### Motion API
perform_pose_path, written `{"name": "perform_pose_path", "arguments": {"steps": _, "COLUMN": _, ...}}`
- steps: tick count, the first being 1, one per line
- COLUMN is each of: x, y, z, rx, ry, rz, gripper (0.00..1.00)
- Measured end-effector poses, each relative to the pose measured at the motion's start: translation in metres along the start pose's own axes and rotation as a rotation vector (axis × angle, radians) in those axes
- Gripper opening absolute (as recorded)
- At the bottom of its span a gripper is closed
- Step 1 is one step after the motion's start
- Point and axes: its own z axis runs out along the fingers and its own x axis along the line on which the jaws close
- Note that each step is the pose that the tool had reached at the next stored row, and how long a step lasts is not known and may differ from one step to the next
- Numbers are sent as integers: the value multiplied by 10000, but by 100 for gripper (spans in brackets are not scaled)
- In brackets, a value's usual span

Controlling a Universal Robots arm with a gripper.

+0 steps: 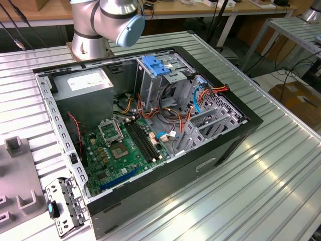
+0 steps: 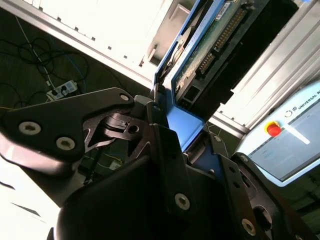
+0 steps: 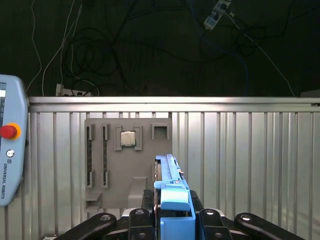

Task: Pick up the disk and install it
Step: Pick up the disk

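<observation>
Gripper held the disk edge-on, jaws closed on its blue rails, over the ribbed bench beside a grey parts tray near the bench's edge.

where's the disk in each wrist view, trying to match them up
First wrist view: the disk, edge-on, clamped in the gripper, in front of the grey fixture tray.
Second wrist view: the disk's green circuit-board face, rising out of the gripper.
Shared landmark: the teach pendant with its red button.
</observation>
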Motion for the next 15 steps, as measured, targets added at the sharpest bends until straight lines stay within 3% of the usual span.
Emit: {"name": "perform_pose_path", "arguments": {"steps": 15, "x": -1, "y": -88, "z": 0, "rx": -1, "ry": 1, "rz": 0, "gripper": 37}}
